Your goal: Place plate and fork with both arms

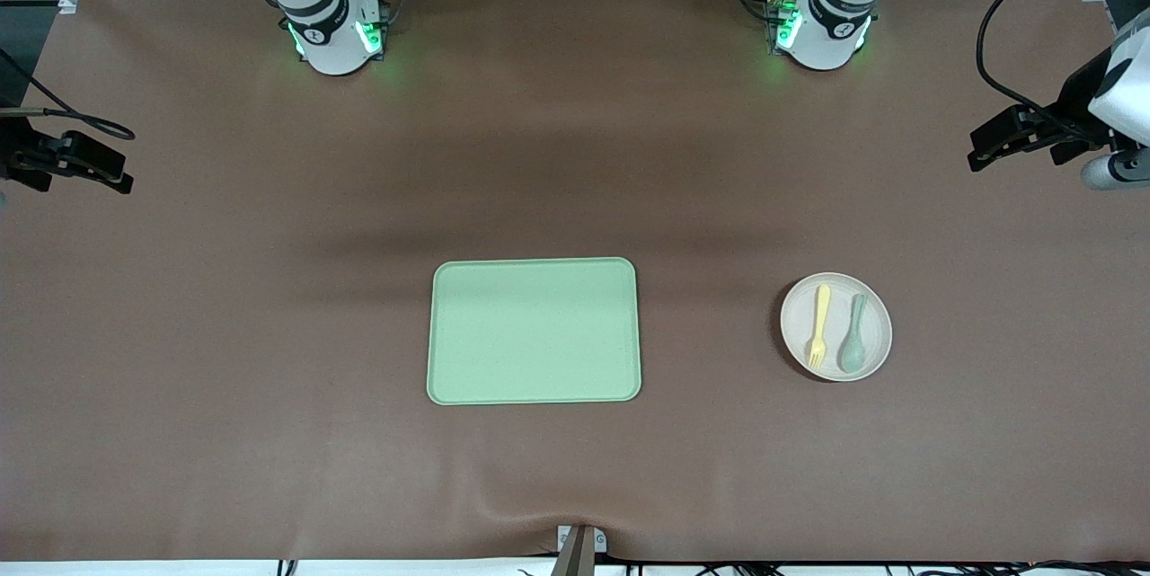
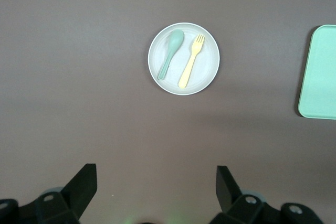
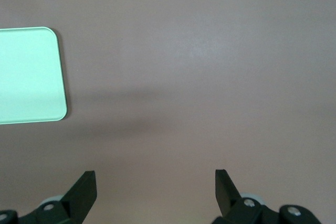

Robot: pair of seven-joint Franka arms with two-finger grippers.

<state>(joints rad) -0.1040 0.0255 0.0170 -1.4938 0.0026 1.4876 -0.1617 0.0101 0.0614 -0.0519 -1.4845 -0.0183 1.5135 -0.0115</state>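
- Tray (image 1: 535, 331), light green and rectangular, lies flat near the middle of the table (image 1: 269, 432), its long sides running along the table's length; it carries nothing, which suits it as the likely place for the plate and fork, though that is my reading of the task.
- Plate (image 1: 836, 326), round and pale, sits on the table toward the left arm's end, well apart from the tray and about level with it in depth.
- Fork (image 1: 818, 325), pale yellow, lies inside the plate on the half closer to the tray; its long axis runs near-to-far, tines pointing at the front camera's edge of the table, handle toward the robots' bases.
- Spoon (image 1: 854, 334), grey-green, lies just beside the fork in the same plate, almost parallel, bowl end nearest the front camera; it is not part of the task, so it probably needs to be avoided when the fork is lifted.
- Left gripper (image 1: 993, 145) hangs above the table's edge at the left arm's end, jaws spread wide and holding nothing; its wrist camera looks down at the plate, so this arm seems best placed to reach it.
- Right gripper (image 1: 94, 170) hangs above the table's edge at the right arm's end, jaws likewise wide and empty, waiting.
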